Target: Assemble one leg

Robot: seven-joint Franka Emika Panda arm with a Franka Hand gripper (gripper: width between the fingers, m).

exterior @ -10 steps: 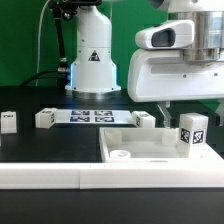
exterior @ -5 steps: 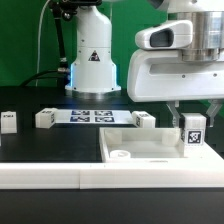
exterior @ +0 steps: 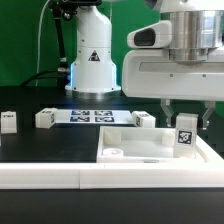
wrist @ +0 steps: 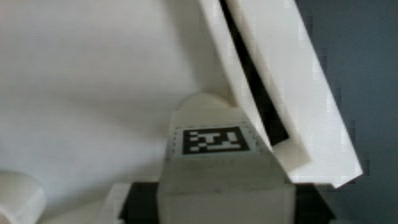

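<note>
I see the gripper (exterior: 186,122) clamped on the leg (exterior: 186,133), over the white panel (exterior: 140,148) on the black table (exterior: 40,145). Green wall (exterior: 25,35) behind; marker board (exterior: 92,116) mid-table.

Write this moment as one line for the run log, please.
stage: leg placement | tool: shut on the leg | leg: upright, over the white panel | other legs: loose on table

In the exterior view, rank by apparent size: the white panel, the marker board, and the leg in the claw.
1. Panel, clearly largest.
2. Marker board.
3. Leg, smallest, though it sits nearer the camera than the board, so the gap is uncertain.
</note>
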